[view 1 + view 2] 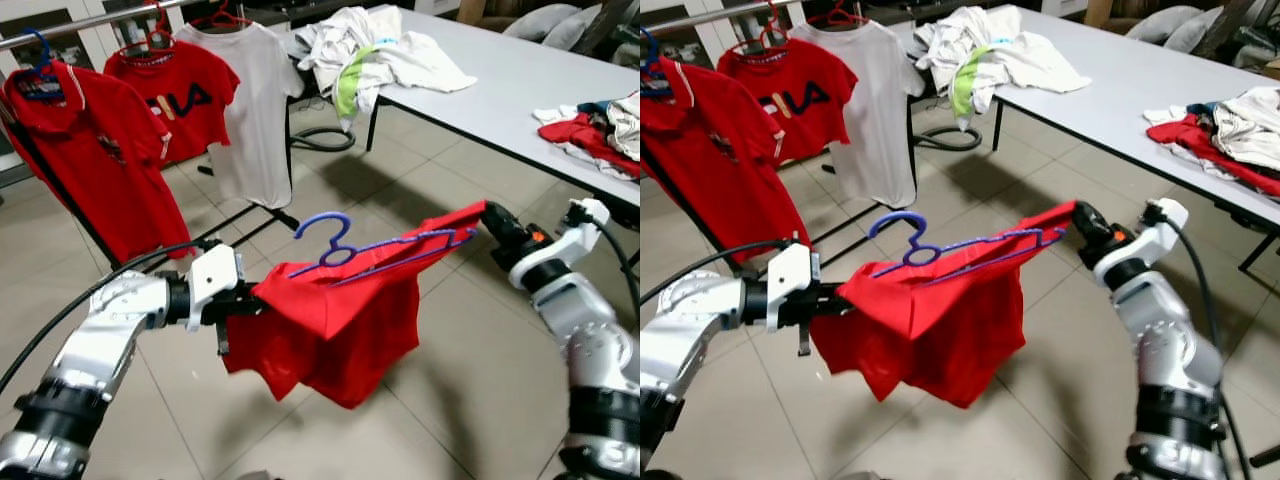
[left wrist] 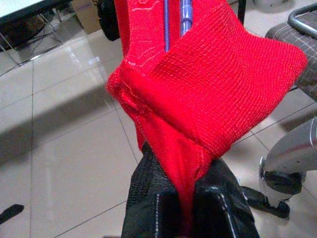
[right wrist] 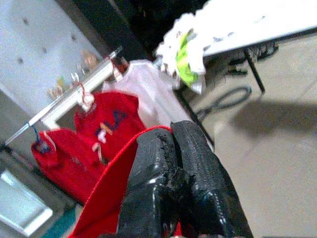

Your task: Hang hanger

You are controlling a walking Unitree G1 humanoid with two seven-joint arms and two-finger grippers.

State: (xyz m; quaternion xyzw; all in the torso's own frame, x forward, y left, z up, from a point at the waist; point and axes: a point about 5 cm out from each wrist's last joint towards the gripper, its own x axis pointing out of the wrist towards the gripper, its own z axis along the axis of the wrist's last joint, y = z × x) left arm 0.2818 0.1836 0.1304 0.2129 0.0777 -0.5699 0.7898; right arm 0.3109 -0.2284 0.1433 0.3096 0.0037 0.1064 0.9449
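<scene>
white table (image 1: 520,85) — clothes piles (image 1: 365,45), tiled floor (image 1: 470,380)

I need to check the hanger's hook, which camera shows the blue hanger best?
The left eye view: the blue hanger lies partly inside the red shirt, hook up. The right eye view matches. The left wrist view shows two blue bars; the right wrist view, just shirt.

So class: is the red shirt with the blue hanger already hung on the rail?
Not hung. The red shirt and blue hanger stretch between left claw and right claw, away from the rail.
</scene>
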